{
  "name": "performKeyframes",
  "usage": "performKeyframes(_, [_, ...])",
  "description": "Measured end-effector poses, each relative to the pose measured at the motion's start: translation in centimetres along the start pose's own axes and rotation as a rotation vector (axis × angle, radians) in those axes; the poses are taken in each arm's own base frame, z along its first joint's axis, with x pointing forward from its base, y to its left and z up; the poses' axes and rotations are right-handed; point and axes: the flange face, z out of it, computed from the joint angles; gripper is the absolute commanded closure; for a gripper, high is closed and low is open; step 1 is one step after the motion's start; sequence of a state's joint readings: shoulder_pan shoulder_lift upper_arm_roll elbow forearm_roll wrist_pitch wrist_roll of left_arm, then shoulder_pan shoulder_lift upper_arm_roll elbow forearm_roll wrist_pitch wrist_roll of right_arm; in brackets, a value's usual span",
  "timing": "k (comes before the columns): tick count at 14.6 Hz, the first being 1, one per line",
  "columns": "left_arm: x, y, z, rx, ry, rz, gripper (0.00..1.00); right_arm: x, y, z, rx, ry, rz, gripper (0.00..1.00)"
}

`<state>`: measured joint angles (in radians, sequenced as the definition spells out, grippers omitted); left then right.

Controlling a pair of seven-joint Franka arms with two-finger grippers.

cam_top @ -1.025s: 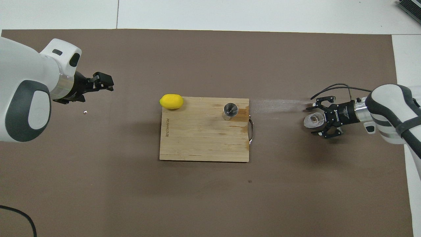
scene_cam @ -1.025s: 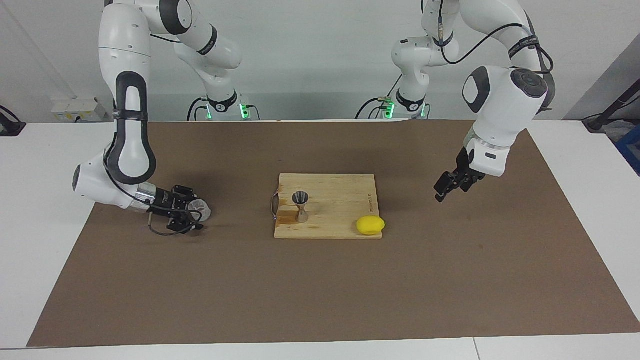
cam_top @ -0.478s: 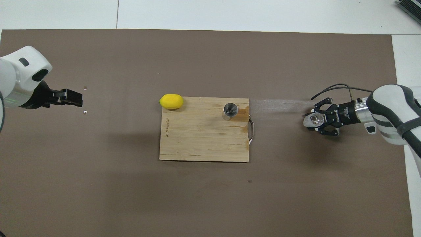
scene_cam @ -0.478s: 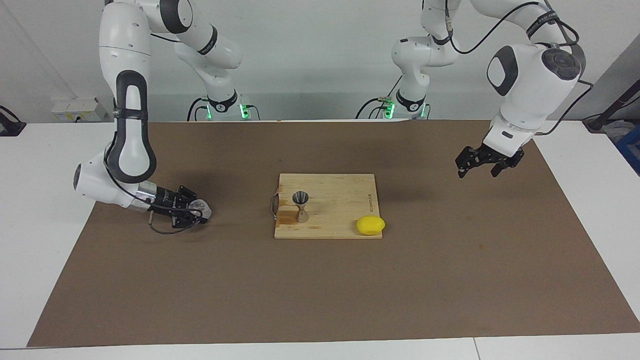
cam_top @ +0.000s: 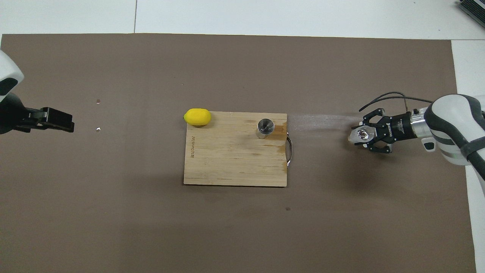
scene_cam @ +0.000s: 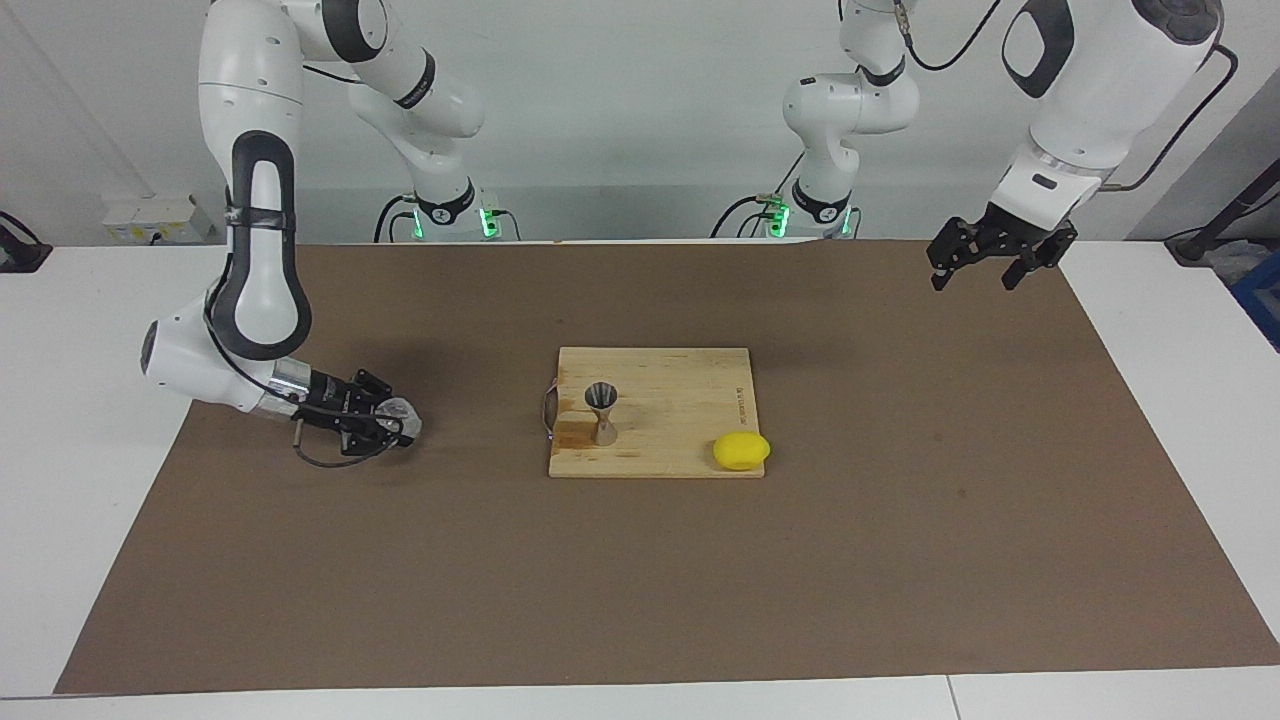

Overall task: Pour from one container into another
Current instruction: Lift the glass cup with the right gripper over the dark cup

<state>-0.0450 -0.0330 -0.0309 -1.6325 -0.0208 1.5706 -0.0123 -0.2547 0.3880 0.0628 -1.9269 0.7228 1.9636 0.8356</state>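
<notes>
Since a second ago the left claw [scene_cam: 988, 263] has risen and drawn back toward its own end of the tabletop [scene_cam: 900, 560], and it now hangs with its fingers spread and nothing in them, over the brown mat toward the mat's edge at that end; this arm waits. Over the same second the right claw [scene_cam: 385, 425] has gone from standing wide around the small, round, clear transparent cup [scene_cam: 402, 414] to clamping it, so the cup is now gripped from the side, low over the mat toward the right arm's end of the tabletop. Whether the cup has left the mat yet I cannot tell.

Well apart from it, the small silvery metal hourglass-shaped jigger [scene_cam: 601, 412] stands upright on the pale wooden cutting board [scene_cam: 690, 375] in the middle of the mat, near the board's end with the metal handle [scene_cam: 546, 408]. An oval yellow lemon [scene_cam: 741, 451] rests at the board's corner toward the left arm's end, on the edge farther from the robots.

As I judge it, only the first step is done: the cup is taken. Left to do are the lift, the carry across to the board, and the tilt over the jigger's open upper cone. That mouth is narrow, so the pour will need careful aim.
</notes>
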Motion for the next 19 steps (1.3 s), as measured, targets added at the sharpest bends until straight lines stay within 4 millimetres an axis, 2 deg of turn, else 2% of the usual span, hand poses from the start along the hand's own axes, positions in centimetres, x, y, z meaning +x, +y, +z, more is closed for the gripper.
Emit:
performKeyframes(3, [-0.5,-0.2,-1.0,0.000,-0.023,-0.003,0.00,-5.9,-2.1,0.6,-0.007,0.018,-0.023,1.00])
performKeyframes(6, [-0.6,-0.4,-1.2,0.000,-0.025,-0.007,0.00,-11.8,-4.1,2.3,-0.025,0.028,-0.044,1.00])
performKeyframes(12, [-0.6,-0.4,-1.3,0.000,-0.022,-0.008,0.00,-21.9,-6.5,5.6,-0.080,0.127,-0.148,1.00])
performKeyframes(15, [-0.6,-0.4,-1.3,0.000,-0.022,-0.008,0.00,-25.7,-7.6,6.4,-0.078,0.172,-0.161,1.00])
performKeyframes(19, [-0.6,-0.4,-1.3,0.000,-0.023,-0.008,0.00,-29.0,-9.1,7.6,-0.077,0.271,-0.160,1.00])
